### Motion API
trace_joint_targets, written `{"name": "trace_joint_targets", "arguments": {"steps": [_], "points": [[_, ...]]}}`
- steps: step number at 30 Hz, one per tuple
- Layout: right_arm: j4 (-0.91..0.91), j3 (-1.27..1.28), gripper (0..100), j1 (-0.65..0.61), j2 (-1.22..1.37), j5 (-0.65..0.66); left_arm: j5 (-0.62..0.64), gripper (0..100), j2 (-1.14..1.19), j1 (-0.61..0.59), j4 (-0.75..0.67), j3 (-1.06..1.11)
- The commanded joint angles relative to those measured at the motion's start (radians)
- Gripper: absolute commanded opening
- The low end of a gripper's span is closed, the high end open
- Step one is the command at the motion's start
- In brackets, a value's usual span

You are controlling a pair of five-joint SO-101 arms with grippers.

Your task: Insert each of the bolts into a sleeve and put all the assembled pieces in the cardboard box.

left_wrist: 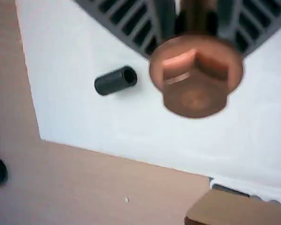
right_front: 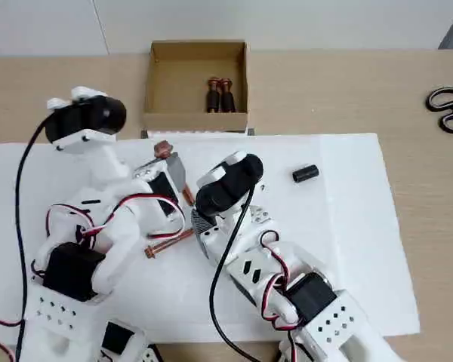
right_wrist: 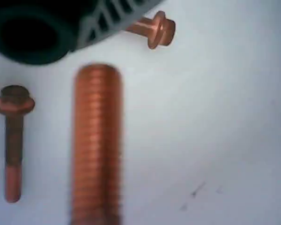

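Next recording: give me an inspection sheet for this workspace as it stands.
Surface: wooden table with a white sheet under both arms.
Job's things: box holds two assembled pieces; one sleeve and two loose bolts lie on the sheet.
Clutter: scissors on the bare table, off the sheet.
Grippers: left gripper shut on left bolt; right gripper apparently shut on a sleeve.
Cables: black leads and red wires loop along the arms, over the sheet.
Surroundings: pale surface beyond the table; nothing else seen.
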Motion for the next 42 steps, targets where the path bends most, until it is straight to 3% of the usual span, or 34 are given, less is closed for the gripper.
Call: {"name": "trace_joint_targets", "arguments": {"steps": [1,15,29,42], "points": [[-0.021,-0.012,0.2,-0.013,-0.024,0.009,0.005,0,-0.025,0.011,-0.029,-0.007],[-0.001,-0.017,0.2,-0.073,-0.054,0.011,-0.061,0,-0.025,0.032,-0.026,-0.008],[0.065,0.265,0.2,-0.071,-0.584,0.184,-0.068,0,-0.025,0.041,-0.063,-0.005],[-0.182,0.494,0.2,-0.070,-0.673,0.230,-0.068,0,-0.025,0.075,-0.038,0.004]]}}
